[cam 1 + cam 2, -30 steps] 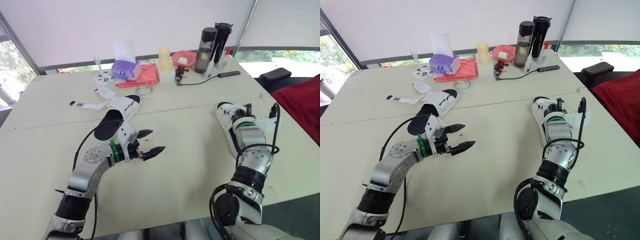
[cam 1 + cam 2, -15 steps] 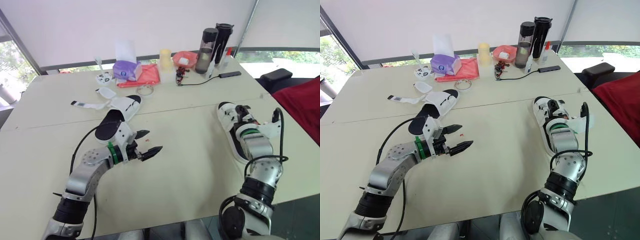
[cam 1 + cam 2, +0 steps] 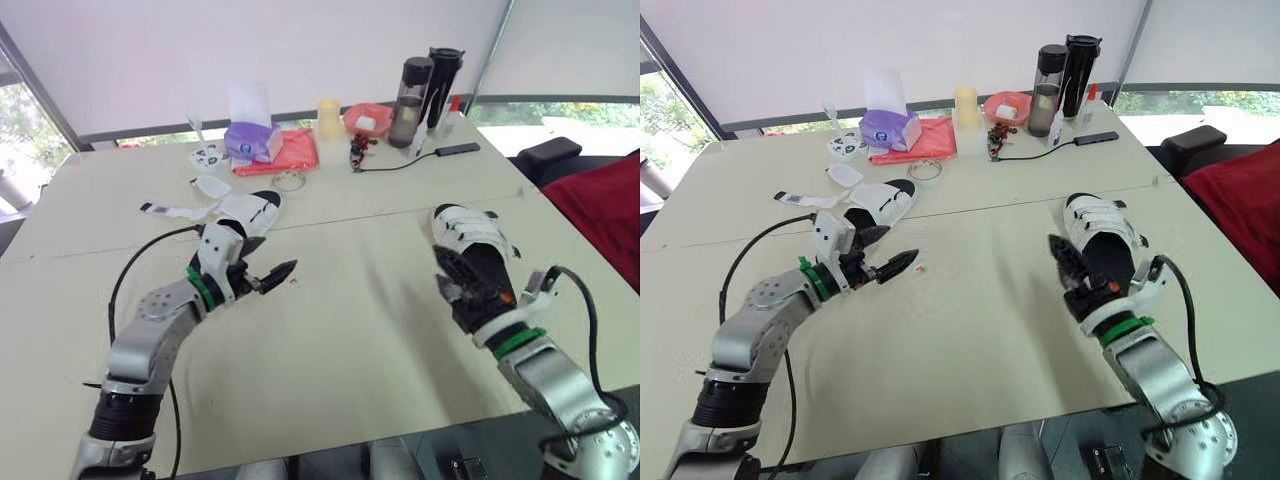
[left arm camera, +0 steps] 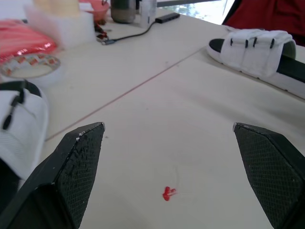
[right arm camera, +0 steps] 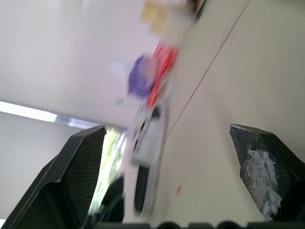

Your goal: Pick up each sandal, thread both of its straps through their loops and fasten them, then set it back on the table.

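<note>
I have the left gripper (image 3: 890, 250) low over the cream tabletop (image 3: 970, 340), its two black fingers (image 4: 78, 167) spread wide with nothing between them. The left wrist view looks out through that gap at bare table and a tiny red speck (image 4: 167, 193) lying just ahead of the tips, between them. The unfastened white sandal (image 3: 878, 203), a slide with a black footbed, lies on the table just beside one left finger, on its outer side. Its loose white strap (image 3: 805, 198) trails flat away on the side farther from the fingers, and I cannot tell whether that finger touches the sandal. The right gripper (image 3: 1078, 275) is raised off the table, its fingers (image 5: 264, 167) also apart and holding nothing. They are aimed across the table towards the unfastened sandal, which shows blurred far off between them. The fastened white sandal (image 3: 1102, 232), with the same black footbed and both straps closed over it, rests on the table right beside the right fingers, on their outer side. In the head views the fingers overlap its heel end, and I cannot tell if they touch it. Far past both sets of fingertips, near the table's back edge, stand two dark bottles (image 3: 1080, 75), a purple tissue pack (image 3: 888, 128) next to a red cloth (image 3: 930, 140), and a roll of clear tape (image 3: 925, 169)
</note>
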Robot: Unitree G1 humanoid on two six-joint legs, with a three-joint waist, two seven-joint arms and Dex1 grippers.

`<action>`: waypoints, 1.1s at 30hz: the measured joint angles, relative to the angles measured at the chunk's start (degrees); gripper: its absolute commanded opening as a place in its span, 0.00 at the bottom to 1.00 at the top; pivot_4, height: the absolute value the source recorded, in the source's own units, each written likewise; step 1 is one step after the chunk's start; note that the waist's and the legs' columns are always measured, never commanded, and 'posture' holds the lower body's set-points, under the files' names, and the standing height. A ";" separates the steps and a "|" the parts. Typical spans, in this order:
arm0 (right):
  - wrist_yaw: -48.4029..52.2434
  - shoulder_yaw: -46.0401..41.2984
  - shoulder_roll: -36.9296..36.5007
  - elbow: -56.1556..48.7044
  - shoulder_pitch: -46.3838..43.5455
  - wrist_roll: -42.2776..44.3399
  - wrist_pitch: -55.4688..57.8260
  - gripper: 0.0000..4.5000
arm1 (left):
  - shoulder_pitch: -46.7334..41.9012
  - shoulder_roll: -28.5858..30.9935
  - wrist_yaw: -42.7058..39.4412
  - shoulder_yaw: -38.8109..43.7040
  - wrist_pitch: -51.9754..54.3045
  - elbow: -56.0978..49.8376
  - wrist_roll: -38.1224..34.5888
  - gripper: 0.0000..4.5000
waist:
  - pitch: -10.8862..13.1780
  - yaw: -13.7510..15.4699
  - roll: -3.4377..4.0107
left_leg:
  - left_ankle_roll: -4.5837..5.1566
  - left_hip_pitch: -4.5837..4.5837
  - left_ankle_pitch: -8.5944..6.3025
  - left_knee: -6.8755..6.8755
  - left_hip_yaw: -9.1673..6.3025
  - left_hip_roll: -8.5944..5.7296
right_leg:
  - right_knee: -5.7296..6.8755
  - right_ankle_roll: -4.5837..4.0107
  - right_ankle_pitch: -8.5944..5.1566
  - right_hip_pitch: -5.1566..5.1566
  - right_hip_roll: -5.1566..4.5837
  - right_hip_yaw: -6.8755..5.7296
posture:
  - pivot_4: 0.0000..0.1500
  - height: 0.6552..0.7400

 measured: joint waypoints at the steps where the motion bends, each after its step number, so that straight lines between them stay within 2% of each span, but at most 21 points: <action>1: 2.13 2.33 -2.27 -0.50 1.72 0.01 1.58 0.98 | 0.00 0.77 0.00 0.42 -0.09 0.03 0.02 1.00 | 0.00 0.09 0.00 | 0.00 0.16 0.00 -0.01 -0.01 0.03 | -0.15 -0.07 -0.04 0.22 0.01 -0.04 | 1.00 1.00; 5: 11.39 9.35 -9.53 -2.72 2.42 -4.87 5.15 0.98 | -0.30 4.61 -0.21 1.23 -3.60 2.15 3.45 1.00 | 0.01 0.24 -0.01 | -0.01 0.22 -0.02 -0.03 0.03 0.07 | -0.62 -0.14 -0.05 0.48 0.00 -0.10 | 1.00 1.00; 7: 15.96 12.14 -11.80 -4.43 0.20 -8.70 5.50 0.98 | -1.10 7.27 0.17 1.12 -7.09 4.39 7.47 1.00 | 0.02 0.51 -0.07 | -0.01 0.20 -0.02 -0.03 0.03 0.07 | -0.68 -0.18 -0.02 0.48 -0.01 -0.11 | 1.00 1.00; 9: 20.24 15.64 -13.96 -5.16 -4.85 -16.41 4.61 0.98 | -2.59 9.48 0.74 -0.48 -13.14 7.20 12.68 1.00 | 0.03 1.24 -0.10 | 0.00 0.18 -0.04 -0.04 0.08 0.05 | -0.72 -0.22 0.02 0.45 -0.02 -0.10 | 1.00 1.00; 13: 25.65 19.55 -14.38 -4.99 -14.61 -28.37 0.05 0.98 | -5.68 12.19 2.49 -3.95 -26.12 12.84 22.44 1.00 | 0.03 2.54 -0.20 | 0.01 0.07 -0.05 -0.08 0.00 0.03 | -0.78 -0.16 0.02 0.39 -0.03 -0.16 | 1.00 1.00; 19: 32.05 24.46 -14.70 -2.72 -18.09 -43.10 -5.51 0.98 | -10.42 16.84 11.11 -10.57 -45.89 26.64 40.20 1.00 | 0.04 3.14 -0.24 | 0.03 -0.24 -0.07 -0.10 -0.04 -0.05 | -0.80 0.28 0.24 0.13 -0.05 -0.17 | 1.00 1.00; 22: 33.84 26.03 -14.88 -2.34 -18.41 -48.94 -8.08 0.98 | -12.46 17.26 15.94 -12.56 -51.76 31.24 46.04 1.00 | 0.04 3.05 -0.25 | 0.03 -0.24 -0.07 -0.09 -0.05 -0.07 | -0.79 0.35 0.27 0.13 -0.05 -0.17 | 1.00 1.00; 26: 34.80 30.98 -17.11 4.46 -21.67 -66.68 -17.03 0.98 | -18.42 16.73 24.90 -16.17 -56.22 40.15 54.63 1.00 | 0.06 3.04 -0.29 | 0.00 -0.23 -0.03 -0.01 0.08 -0.18 | -0.72 0.41 0.32 0.15 0.00 -0.29 | 1.00 1.00; 29: 35.87 30.54 -16.40 7.08 -23.40 -71.45 -20.60 0.98 | -22.60 16.19 28.88 -19.12 -58.45 44.46 59.42 1.00 | 0.05 3.04 -0.30 | -0.01 -0.23 -0.03 -0.01 0.07 -0.19 | -0.69 0.43 0.33 0.17 0.00 -0.30 | 1.00 1.00; 33: 37.53 30.38 -14.81 7.51 -23.46 -73.66 -21.83 0.98 | -25.56 13.32 32.11 -21.91 -58.95 52.47 62.28 1.00 | 0.06 2.76 -0.32 | 0.02 -0.25 -0.04 -0.02 0.08 -0.24 | -0.68 0.48 0.35 0.16 0.00 -0.31 | 1.00 1.00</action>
